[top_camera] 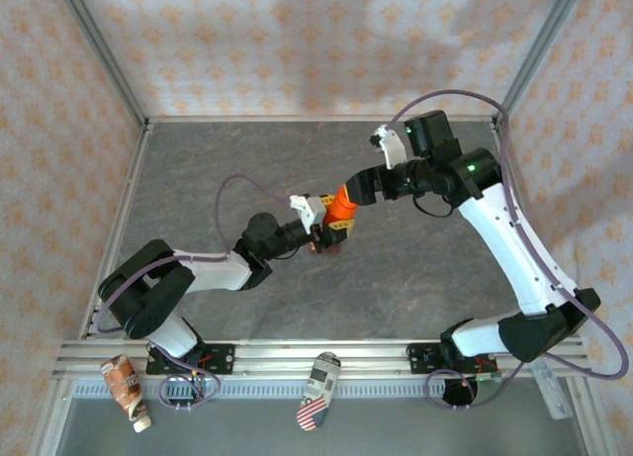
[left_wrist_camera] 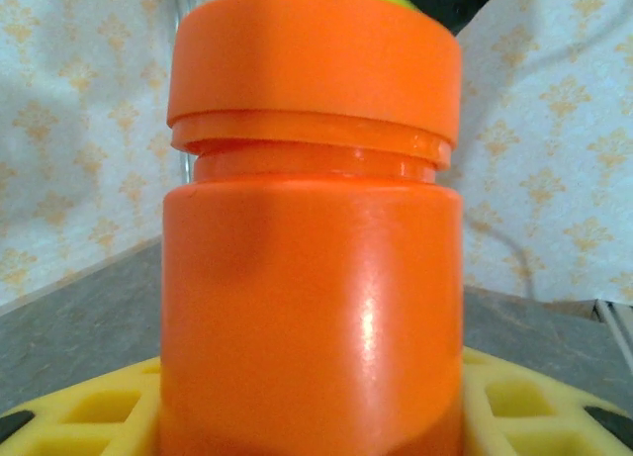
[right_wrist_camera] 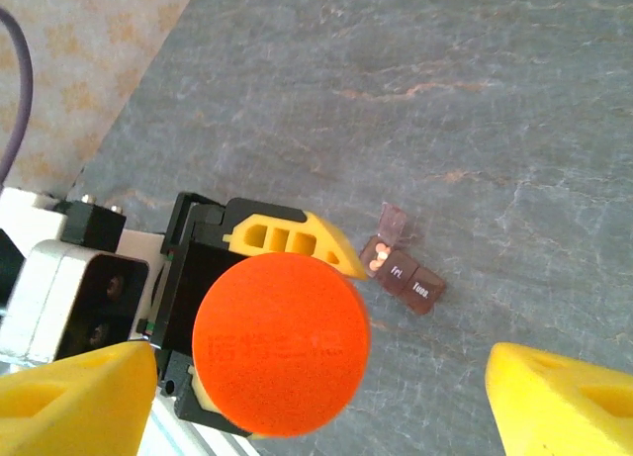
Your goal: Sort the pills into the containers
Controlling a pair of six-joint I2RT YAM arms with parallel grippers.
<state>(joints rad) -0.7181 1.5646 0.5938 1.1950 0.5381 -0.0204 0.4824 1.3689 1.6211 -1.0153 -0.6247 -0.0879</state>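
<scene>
My left gripper is shut on a bright orange bottle, held above the middle of the table. In the left wrist view the bottle stands capped between the yellow fingers. My right gripper is open, and its yellow fingertips stand either side of the orange cap without touching it. On the table below lies the dark reddish-brown container box. One end lid is flipped open, showing pale pills inside; the other two lids are shut.
Patterned walls and metal frame posts enclose the grey table. On the near rail lie a crumpled packet and a flag-patterned item. Purple cables loop off both arms.
</scene>
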